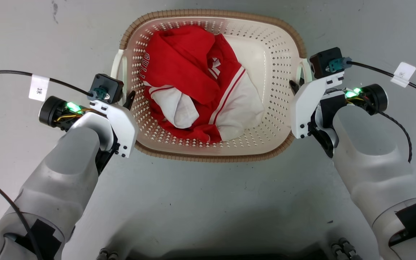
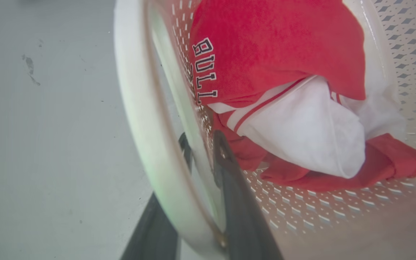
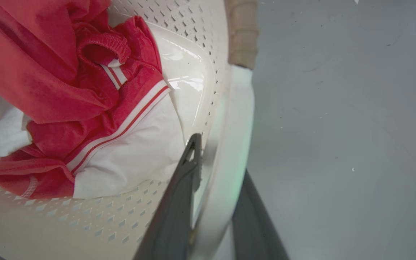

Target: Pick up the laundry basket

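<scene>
Heap of red-and-white clothing (image 1: 193, 83) inside laundry basket (image 1: 276, 72) on grey floor (image 1: 208, 198).

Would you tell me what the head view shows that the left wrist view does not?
Head view: the whole laundry basket with its brown rim, both forearms, and the right gripper at the right handle. Left wrist view: the left gripper's two fingers either side of the left handle. Shared: the red and white clothes inside the basket, and the grey floor.

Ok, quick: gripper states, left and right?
Left gripper: closed on the basket's left handle.
Right gripper: closed on its right handle.
</scene>
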Available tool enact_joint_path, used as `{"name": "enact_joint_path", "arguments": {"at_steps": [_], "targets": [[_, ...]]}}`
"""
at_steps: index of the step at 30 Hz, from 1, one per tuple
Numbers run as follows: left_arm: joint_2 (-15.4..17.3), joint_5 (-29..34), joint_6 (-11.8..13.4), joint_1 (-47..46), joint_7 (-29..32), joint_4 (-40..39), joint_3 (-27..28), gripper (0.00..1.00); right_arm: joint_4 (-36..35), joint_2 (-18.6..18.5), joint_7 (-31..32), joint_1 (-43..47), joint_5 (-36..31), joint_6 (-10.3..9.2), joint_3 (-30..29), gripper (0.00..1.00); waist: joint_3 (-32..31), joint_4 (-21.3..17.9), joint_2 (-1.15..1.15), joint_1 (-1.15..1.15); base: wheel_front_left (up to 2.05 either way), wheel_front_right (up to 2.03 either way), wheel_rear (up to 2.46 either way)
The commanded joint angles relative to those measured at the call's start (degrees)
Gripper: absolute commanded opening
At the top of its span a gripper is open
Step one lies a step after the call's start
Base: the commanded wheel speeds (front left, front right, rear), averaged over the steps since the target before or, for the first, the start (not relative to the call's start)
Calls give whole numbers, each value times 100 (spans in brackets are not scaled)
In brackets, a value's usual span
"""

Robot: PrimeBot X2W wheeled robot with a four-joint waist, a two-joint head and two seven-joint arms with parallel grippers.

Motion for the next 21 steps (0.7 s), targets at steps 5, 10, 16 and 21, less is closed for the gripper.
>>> {"name": "enact_joint_path", "arguments": {"at_steps": [5,10,16,21], "targets": [[70,-177,12,20,9,20,-289,0,142,-50,-43,-94,-203,1,-86,0,-135,22,0,0,0,0,0],[67,-442,12,210,153,-40,-643,0,250,-51,140,5,-339,1,-133,0,-524,7,0,0,0,0,0],[161,-945,11,503,624,-244,-1100,0,324,-53,724,159,-373,0,-5,0,-1281,0,0,0,0,0,0],[347,-1408,11,750,1082,-537,-1523,0,388,-65,1318,376,-253,0,106,0,-2022,0,0,0,0,0,0]]}}
